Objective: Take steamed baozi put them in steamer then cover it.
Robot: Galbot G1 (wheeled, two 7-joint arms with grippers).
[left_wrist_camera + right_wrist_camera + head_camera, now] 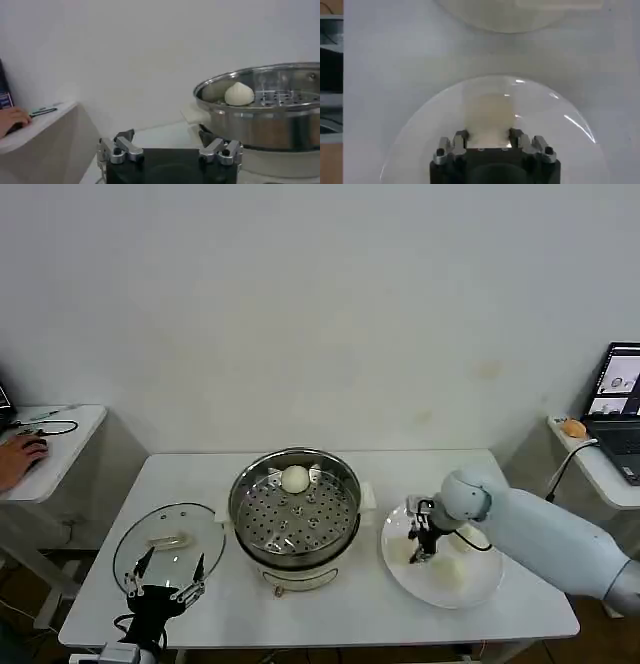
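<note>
The steel steamer (293,509) stands mid-table with one baozi (295,479) on its perforated tray; the left wrist view shows this steamer (280,125) and baozi (239,94) too. The glass cover (168,542) lies flat to the steamer's left. My left gripper (165,569) hovers open over the cover's near edge, and the same gripper (167,137) holds nothing. On the white plate (480,584) to the right, my right gripper (420,544) is lowered, shut on a baozi (489,117) with fingers (461,136) pressed against its sides. Another baozi (450,569) lies beside it.
A side table (50,444) stands at the far left, and another with a laptop (620,399) at the far right. The plate's rim (560,107) curves round the held bun, and the steamer's cream base (510,15) lies just beyond.
</note>
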